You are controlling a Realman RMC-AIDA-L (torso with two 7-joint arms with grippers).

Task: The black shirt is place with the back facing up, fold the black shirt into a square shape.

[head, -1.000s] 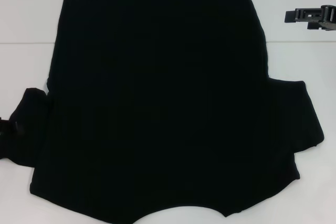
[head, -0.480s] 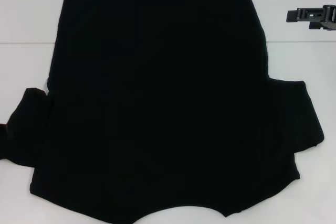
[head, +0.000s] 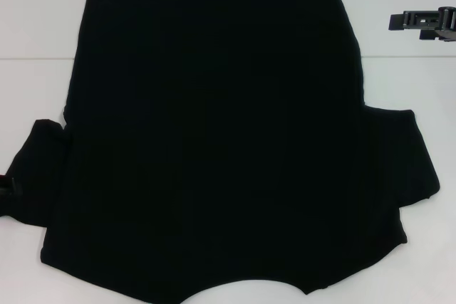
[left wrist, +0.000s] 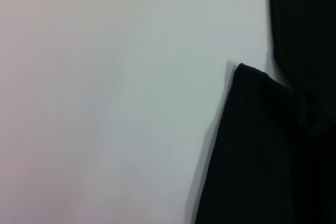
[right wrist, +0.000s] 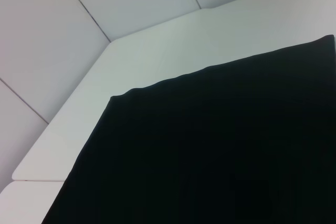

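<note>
Head view: black shirt [head: 214, 133] spread flat on white table [head: 35, 90], plain side up, hem at far edge, neckline at near edge. One short sleeve sticking out toward robot's right, flat; other sleeve [head: 39, 169] on robot's left bunched and slightly raised. Left gripper [head: 6, 189] barely peeking in at left edge, right at that sleeve's tip; fingers hidden against dark cloth, so apart or together cannot tell. Right gripper [head: 422, 21] hanging above far right of table, well clear of shirt, fingers wide apart with nothing between. Left wrist view: sleeve corner [left wrist: 262, 145] lying on bare table. Right wrist view: shirt's far hem [right wrist: 210, 150] straight across table, wall panels [right wrist: 79, 3] beyond.
</note>
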